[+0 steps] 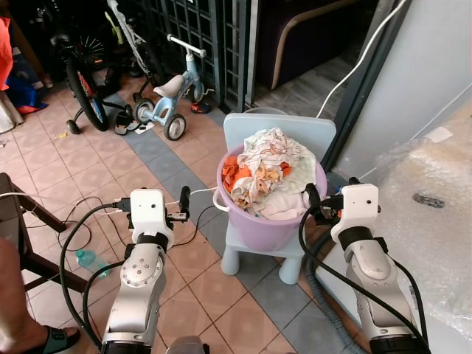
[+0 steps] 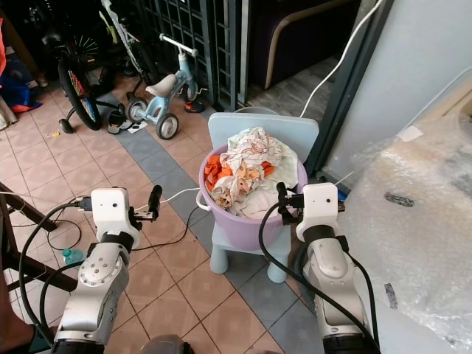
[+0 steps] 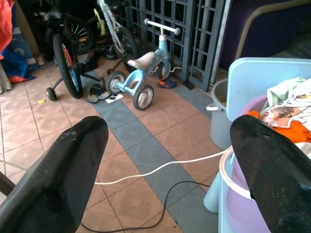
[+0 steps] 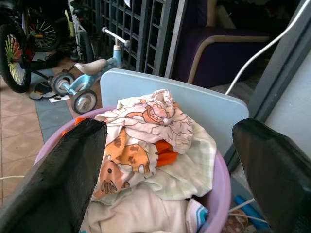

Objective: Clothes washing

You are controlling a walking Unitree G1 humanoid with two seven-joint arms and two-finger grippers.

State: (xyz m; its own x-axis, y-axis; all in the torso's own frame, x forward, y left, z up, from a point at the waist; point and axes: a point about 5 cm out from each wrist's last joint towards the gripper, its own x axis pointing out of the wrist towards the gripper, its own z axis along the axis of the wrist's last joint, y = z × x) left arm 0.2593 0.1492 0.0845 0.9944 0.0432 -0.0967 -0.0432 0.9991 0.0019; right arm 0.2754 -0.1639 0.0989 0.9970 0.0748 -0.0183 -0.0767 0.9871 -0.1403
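setting: a tiled porch floor (image 1: pixel 81 173) in pink and grey squares, with a dark metal grille (image 1: pixel 199 29) at the back and a grey wall to the robot's right.
background: a small pale blue tricycle (image 1: pixel 171 99) and a larger bicycle (image 1: pixel 81 74) stand near the grille, well apart from the robot. a white cable (image 3: pixel 160 167) and a black one trail across the floor.
basket: a lilac plastic tub (image 1: pixel 269 228) sits on the seat of a low pale blue child's chair (image 1: pixel 284 133), straight ahead of the robot.
clothes: the tub is heaped above its rim with laundry (image 1: pixel 269 173), cream and printed cloth on top, orange cloth showing at the side.
right side: a bulky thing wrapped in bubble wrap (image 1: pixel 431 214) stands beside the chair; it may be the washing machine, but the wrap hides what it is.
left gripper: the left gripper (image 3: pixel 170 160) is raised just beside the tub's near rim, on the robot's left; its two black fingers (image 3: pixel 63 174) are spread wide with nothing between them.
right gripper: the right gripper (image 4: pixel 170 170) is raised at the tub's other side, aimed at the pile; its fingers (image 4: pixel 58 179) are also spread wide and empty.
person: a bare foot in a sandal (image 1: pixel 48 341) shows at the lower left edge.
progress: judged from this, the task is at its start. the clothes all lie in the tub, nothing is gripped, and lifting, carrying and loading are all left to do.
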